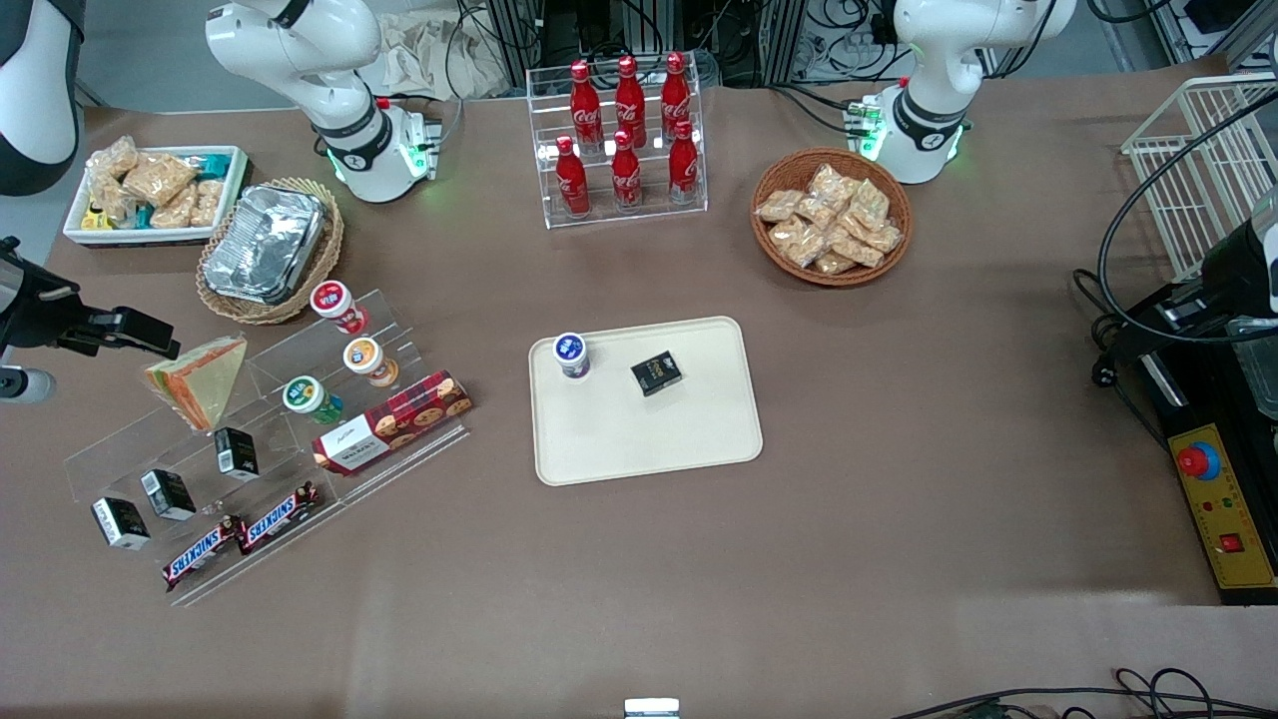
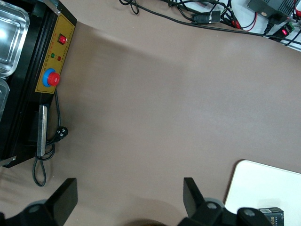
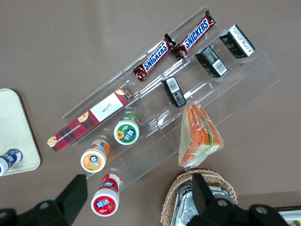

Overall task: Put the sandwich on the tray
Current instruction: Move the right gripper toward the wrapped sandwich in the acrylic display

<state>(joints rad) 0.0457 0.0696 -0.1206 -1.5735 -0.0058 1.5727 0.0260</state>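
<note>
The sandwich [image 1: 200, 377] is a clear-wrapped wedge with an orange and green filling edge. It rests on the upper step of a clear acrylic shelf [image 1: 110, 449] and shows in the right wrist view [image 3: 200, 136] too. The cream tray [image 1: 649, 439] lies at the table's middle; its edge shows in the right wrist view [image 3: 14, 132] and the left wrist view [image 2: 263, 183]. My gripper [image 1: 150, 342] hangs open and empty above the table, beside the sandwich toward the working arm's end. In the right wrist view the gripper [image 3: 138, 183] has its fingers [image 3: 75, 188] spread wide, apart from the sandwich.
A yogurt cup [image 1: 571, 355] and a small black box [image 1: 656, 373] stand on the tray. The shelf holds yogurt cups [image 1: 334, 305], a cookie box [image 1: 391, 421], black boxes and Snickers bars [image 1: 240, 534]. A foil container [image 1: 265, 243] in a wicker basket sits close to the sandwich. A cola rack [image 1: 624, 140] and a snack basket [image 1: 831, 228] stand farther back.
</note>
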